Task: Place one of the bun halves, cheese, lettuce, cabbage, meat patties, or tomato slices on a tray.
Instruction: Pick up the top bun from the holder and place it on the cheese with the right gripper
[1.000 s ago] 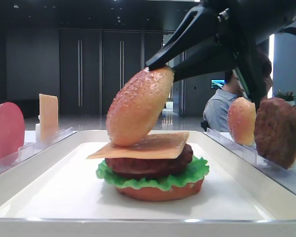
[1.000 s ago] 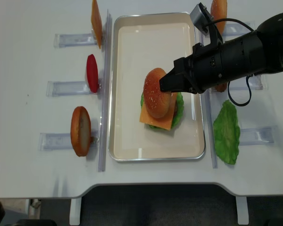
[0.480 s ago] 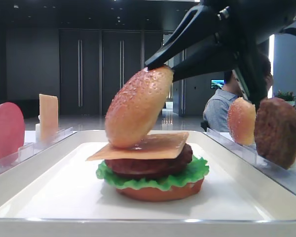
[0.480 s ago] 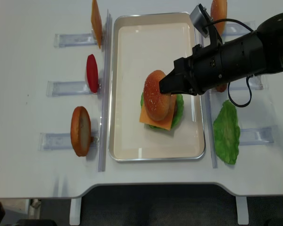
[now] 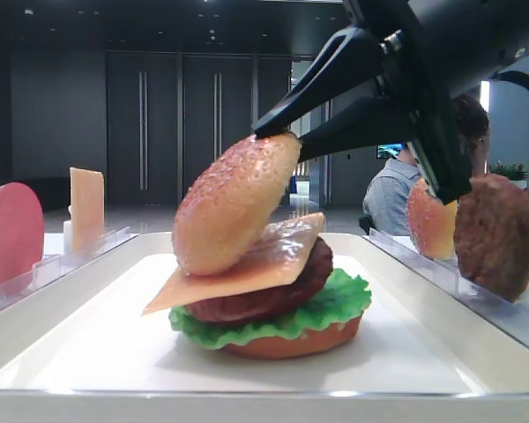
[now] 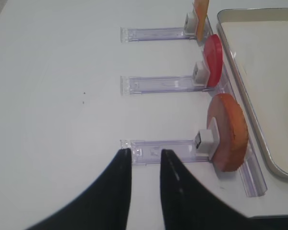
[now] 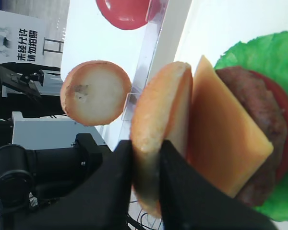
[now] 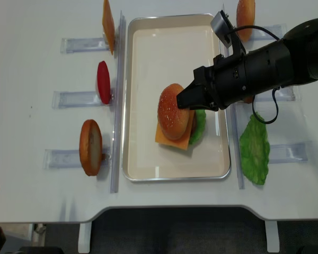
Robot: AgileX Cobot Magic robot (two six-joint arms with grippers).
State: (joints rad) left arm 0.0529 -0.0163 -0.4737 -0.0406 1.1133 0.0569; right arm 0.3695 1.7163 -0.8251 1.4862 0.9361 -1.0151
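My right gripper (image 8: 186, 100) is shut on the rim of a speckled golden bun top (image 8: 172, 110). The bun top (image 5: 234, 203) tilts steeply, its low edge pressing the orange cheese slice (image 5: 247, 273). Under the cheese lie a dark meat patty (image 5: 278, 295), ruffled green lettuce (image 5: 335, 304) and an orange-red bun bottom (image 5: 291, 339), all on the white tray (image 8: 148, 47). The right wrist view shows both fingers (image 7: 175, 165) clamping the bun edge (image 7: 158, 110) beside the cheese (image 7: 225, 139). My left gripper (image 6: 144, 152) hangs open and holds nothing, over the table left of the tray.
Clear racks flank the tray. On the left they hold a cheese slice (image 8: 108, 24), a tomato slice (image 8: 103, 82) and a bun half (image 8: 90, 147). On the right are another bun half (image 8: 245, 11), a patty (image 5: 495, 233) and a loose lettuce leaf (image 8: 254, 148).
The right gripper has carried the bun top left and slightly lower. The cheese has slid and tipped down to the left, and the stack now leans that way. The left gripper is unchanged.
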